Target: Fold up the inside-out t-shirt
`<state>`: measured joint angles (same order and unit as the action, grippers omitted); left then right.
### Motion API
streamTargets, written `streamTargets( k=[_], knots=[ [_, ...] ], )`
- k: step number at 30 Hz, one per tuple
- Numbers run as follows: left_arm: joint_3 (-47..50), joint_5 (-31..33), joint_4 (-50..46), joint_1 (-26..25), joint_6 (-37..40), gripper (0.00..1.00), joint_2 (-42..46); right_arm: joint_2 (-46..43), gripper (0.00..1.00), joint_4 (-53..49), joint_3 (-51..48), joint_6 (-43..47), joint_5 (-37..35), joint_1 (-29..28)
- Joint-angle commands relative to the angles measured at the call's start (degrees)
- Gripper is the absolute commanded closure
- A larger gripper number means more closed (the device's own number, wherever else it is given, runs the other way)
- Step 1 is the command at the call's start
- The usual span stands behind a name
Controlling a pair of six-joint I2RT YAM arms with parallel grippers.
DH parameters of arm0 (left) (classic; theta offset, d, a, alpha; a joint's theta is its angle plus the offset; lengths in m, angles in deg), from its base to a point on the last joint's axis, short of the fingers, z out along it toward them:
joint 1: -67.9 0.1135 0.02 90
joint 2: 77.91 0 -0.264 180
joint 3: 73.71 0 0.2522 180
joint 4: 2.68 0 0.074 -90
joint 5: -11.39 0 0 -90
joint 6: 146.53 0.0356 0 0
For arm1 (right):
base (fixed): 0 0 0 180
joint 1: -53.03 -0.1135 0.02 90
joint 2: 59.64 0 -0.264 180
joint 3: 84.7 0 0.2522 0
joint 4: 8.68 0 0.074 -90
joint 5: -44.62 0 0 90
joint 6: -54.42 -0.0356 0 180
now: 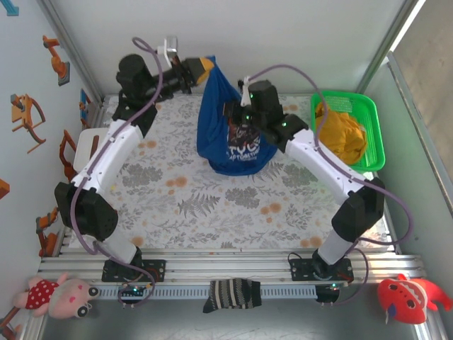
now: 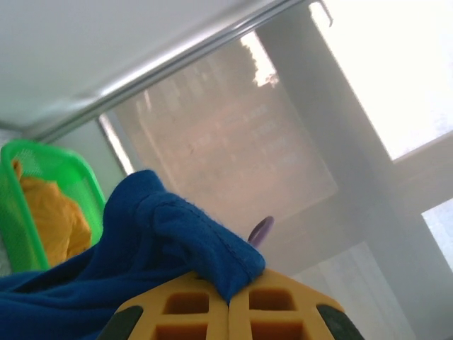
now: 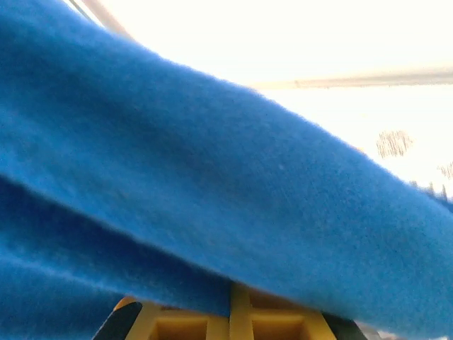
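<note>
t-shirt (image 1: pixel 213 117) aloft, pinched in left end effector (image 1: pixel 207 67)

Top camera looks down on table (image 1: pixel 212 205), wrist cameras roughly sideways, tight on t-shirt (image 2: pixel 163 234)

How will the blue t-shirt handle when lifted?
Likely very floppy: the t-shirt hangs in a sagging pouch from the left jaws. Probably light: a small pinch of hem holds much of it up. May bunch or slide, since loose cloth drapes across the right jaws.
</note>
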<state>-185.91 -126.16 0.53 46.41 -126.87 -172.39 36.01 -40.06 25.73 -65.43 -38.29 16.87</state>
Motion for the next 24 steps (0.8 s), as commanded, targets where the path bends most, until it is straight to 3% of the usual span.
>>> streamTargets(
  k=[1, 5, 8, 14, 19, 24],
  knots=[
    [-13.5, 0.1, 1.2, 2.4, 0.4, 1.0, -0.3, -0.6, 1.0, -2.3, 12.0, 3.4, 4.3, 0.3],
    [-23.2, 0.0, 0.0, 4.5, -1.3, 1.0, -3.9, -1.2, 1.0, -1.4, 17.1, 2.6, 6.1, 0.3],
    [-22.7, -0.4, 0.1, 4.9, -2.2, 1.0, -4.6, -4.5, 1.0, 2.5, 9.7, 1.0, 5.9, 0.4],
    [-3.3, -2.0, 1.7, 4.9, -0.4, 1.0, -0.8, -14.0, 1.0, 16.8, -19.6, -6.4, 4.3, 1.3],
    [12.4, -2.6, -4.3, 5.5, 8.2, 1.0, -1.8, -15.9, 1.0, 30.6, -41.6, -14.3, 5.3, 1.4],
    [22.6, 0.0, -8.3, 7.9, 14.9, 0.76, -4.4, -14.1, 1.0, 37.4, -50.2, -18.6, 5.5, 1.3]
  ],
)
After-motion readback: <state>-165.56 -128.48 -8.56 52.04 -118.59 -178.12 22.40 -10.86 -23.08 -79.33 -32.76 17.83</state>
